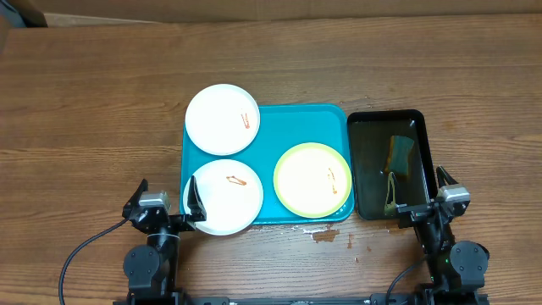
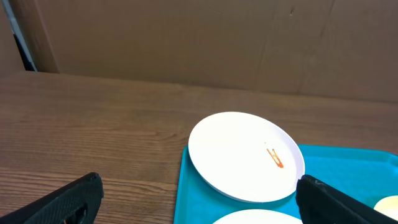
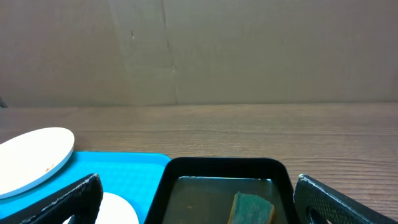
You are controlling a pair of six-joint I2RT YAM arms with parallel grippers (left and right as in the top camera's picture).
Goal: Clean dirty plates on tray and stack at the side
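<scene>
A turquoise tray lies mid-table. A white plate with an orange-red smear overhangs its far left corner; it also shows in the left wrist view. A second white plate with a smear sits at the near left corner. A pale plate with a yellow-green rim sits at the near right, with a small smear. My left gripper is open and empty, just left of the near white plate. My right gripper is open and empty at the near end of the black tray.
A narrow black tray right of the turquoise tray holds liquid and a green-yellow sponge, also seen in the right wrist view. A brown stain marks the wooden table near the front. A cardboard wall stands behind the table.
</scene>
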